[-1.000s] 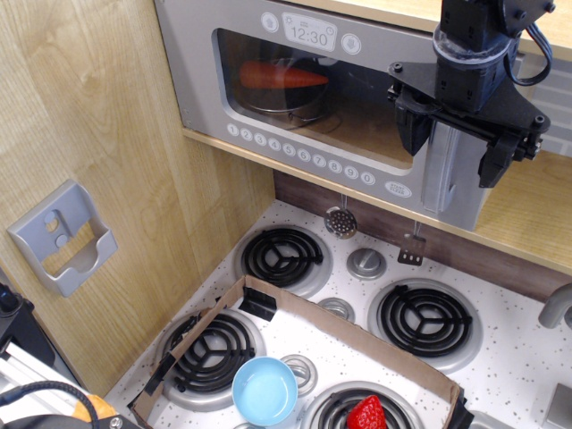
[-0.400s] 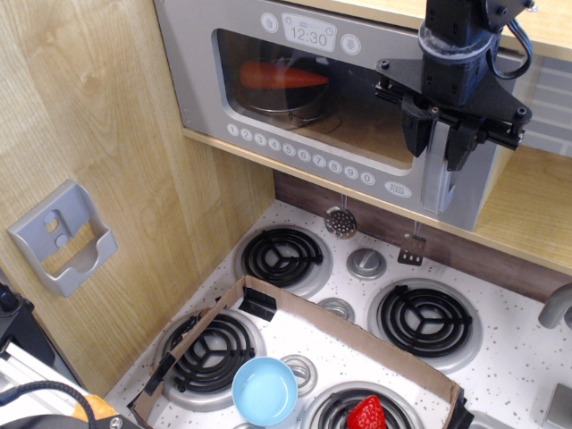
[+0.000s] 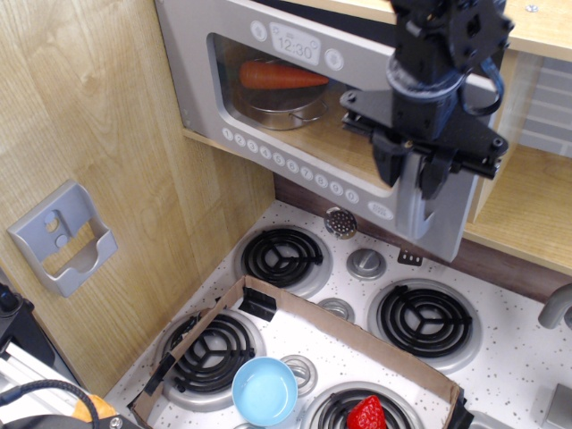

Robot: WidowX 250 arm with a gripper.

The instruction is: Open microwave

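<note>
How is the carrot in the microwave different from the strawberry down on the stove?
The carrot is orange, long and thin; the strawberry is red and stubby. The carrot lies across a metal pot behind the microwave window, high up; the strawberry sits low on a burner, inside the cardboard strip near the blue bowl. Both look like toy food.

Light wood-grain side panel [image 3: 107,107], left, bearing a small grey plastic wall-mounted holder [image 3: 64,236]. Pale wooden shelf [image 3: 523,201], upper right. Dark brown backsplash strip [image 3: 308,198] beneath. White speckled toy stovetop [image 3: 514,357] with black coil burners [image 3: 284,252]. Even, soft lighting.
</note>
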